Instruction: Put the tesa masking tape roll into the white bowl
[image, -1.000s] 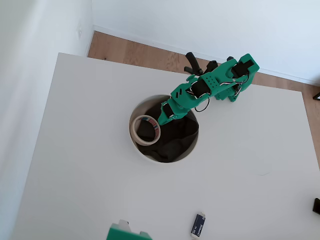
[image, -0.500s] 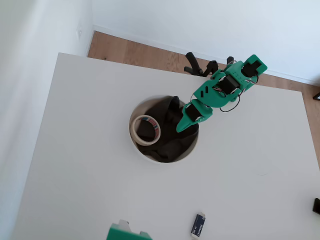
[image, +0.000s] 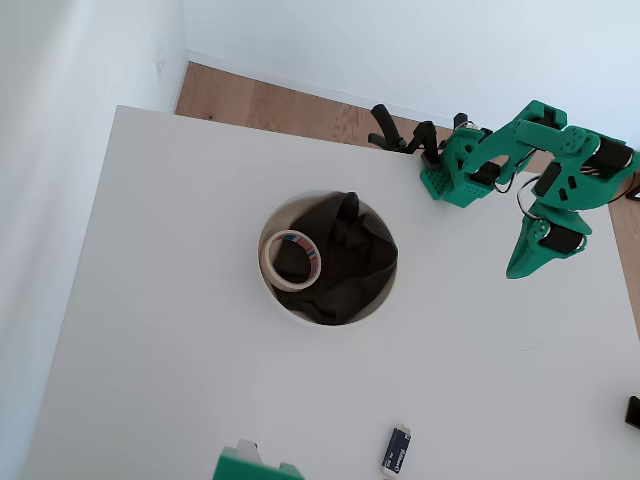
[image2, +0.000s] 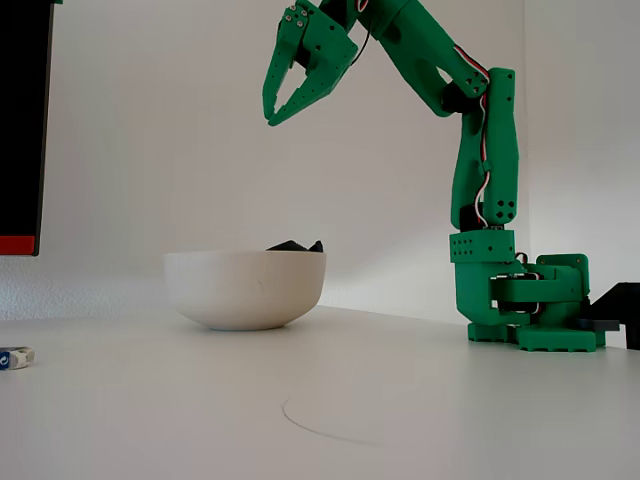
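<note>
The tesa masking tape roll (image: 291, 260) lies inside the white bowl (image: 278, 213), on the left part of the dark cloth that fills it. The bowl (image2: 245, 289) stands on the table in the fixed view, with a bit of dark cloth showing above its rim; the tape is hidden there. My green gripper (image: 524, 266) hangs far to the right of the bowl in the overhead view. In the fixed view the gripper (image2: 269, 115) is high above the bowl, pointing down, its jaws shut and nothing between them.
A small dark blue and white rectangular object (image: 396, 451) lies near the table's front edge, also seen at the left edge as the small object (image2: 15, 357). The arm's base (image: 455, 178) stands at the table's far edge. A green block (image: 256, 466) sits at the bottom edge.
The arm has swung away from the bowl to the right and risen. The tape roll has stayed in the bowl, unmoved.
</note>
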